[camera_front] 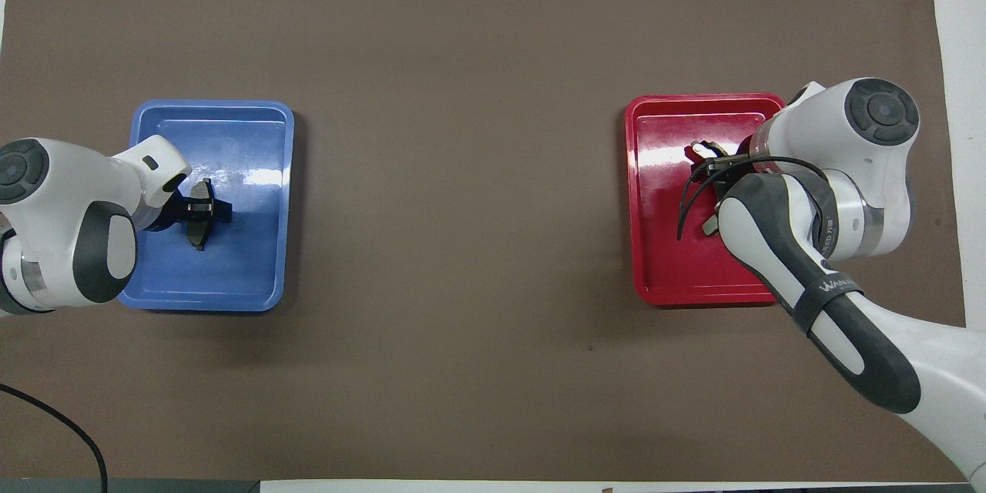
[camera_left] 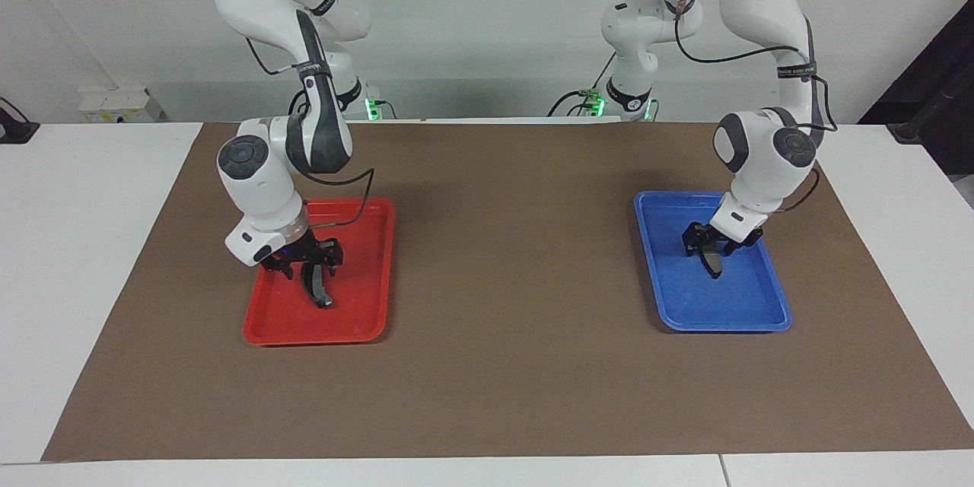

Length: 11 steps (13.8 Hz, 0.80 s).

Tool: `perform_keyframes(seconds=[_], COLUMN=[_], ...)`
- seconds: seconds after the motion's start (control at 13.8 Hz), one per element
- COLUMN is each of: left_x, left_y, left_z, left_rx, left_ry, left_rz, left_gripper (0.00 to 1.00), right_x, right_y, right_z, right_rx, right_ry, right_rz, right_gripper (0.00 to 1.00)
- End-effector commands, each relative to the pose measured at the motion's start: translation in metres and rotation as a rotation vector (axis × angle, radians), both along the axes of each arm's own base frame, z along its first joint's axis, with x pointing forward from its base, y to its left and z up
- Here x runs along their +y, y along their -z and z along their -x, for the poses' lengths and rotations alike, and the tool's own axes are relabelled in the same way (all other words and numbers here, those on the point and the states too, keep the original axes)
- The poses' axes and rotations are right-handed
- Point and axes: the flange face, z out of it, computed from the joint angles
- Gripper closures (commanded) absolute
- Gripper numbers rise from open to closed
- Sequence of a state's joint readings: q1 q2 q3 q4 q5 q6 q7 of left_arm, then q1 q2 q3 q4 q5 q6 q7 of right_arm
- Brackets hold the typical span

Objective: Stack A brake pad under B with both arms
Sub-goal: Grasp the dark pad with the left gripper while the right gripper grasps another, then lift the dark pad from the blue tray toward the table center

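The A brake pad (camera_left: 714,262), short and dark grey, stands on edge between the fingers of my left gripper (camera_left: 711,245) over the blue tray (camera_left: 761,316). It also shows in the overhead view (camera_front: 201,225), with the left gripper (camera_front: 202,208) still open around it. B (camera_left: 319,291), the longer curved black pad, stands on edge in the red tray (camera_left: 365,319) under my open right gripper. Each pad's lower tip is at or just above its tray's floor. In the overhead view the right arm hides most of B.
The trays lie on a brown mat (camera_left: 502,281), the blue tray (camera_front: 254,277) toward the left arm's end and the red tray (camera_front: 655,262) toward the right arm's end. Black cables (camera_front: 688,200) loop by the right gripper. White table edges surround the mat.
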<state>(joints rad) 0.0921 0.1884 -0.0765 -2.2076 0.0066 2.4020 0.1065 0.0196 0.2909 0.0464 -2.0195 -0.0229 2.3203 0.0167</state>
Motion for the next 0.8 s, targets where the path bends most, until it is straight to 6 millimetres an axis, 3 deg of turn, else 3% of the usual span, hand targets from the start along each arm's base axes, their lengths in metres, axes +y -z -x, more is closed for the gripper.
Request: perform_keyframes(seconds=[0.0,0.07,0.36,0.51,0.72], left_x=[0.0,0.0,-0.002,-0.002,-0.013], left_y=[0.006,0.006,-0.002,-0.024,-0.079], left_z=[0.008,0.008,0.005,-0.007,-0.028], left_rx=[0.008,0.009,0.012,0.009,-0.029], left_ry=[-0.01,-0.01,-0.002,0.001,0.018], left_rz=[0.002,0.002,0.001,0.001,0.0], left_gripper=[0.95,0.99,0.99,0.99,0.99], right_x=[-0.001,-0.003,-0.005,-0.008,-0.01], right_y=[0.004,0.005,0.005,0.005,0.004], right_z=[0.004,0.006,0.009,0.01,0.01], right_rx=[0.006,0.01,0.033,0.039,0.047], right_ry=[0.016,0.019,0.006,0.006,0.002], right_rz=[-0.011,-0.01,-0.007,-0.007,-0.005], right_gripper=[0.17,0.19,0.24,0.28,0.41])
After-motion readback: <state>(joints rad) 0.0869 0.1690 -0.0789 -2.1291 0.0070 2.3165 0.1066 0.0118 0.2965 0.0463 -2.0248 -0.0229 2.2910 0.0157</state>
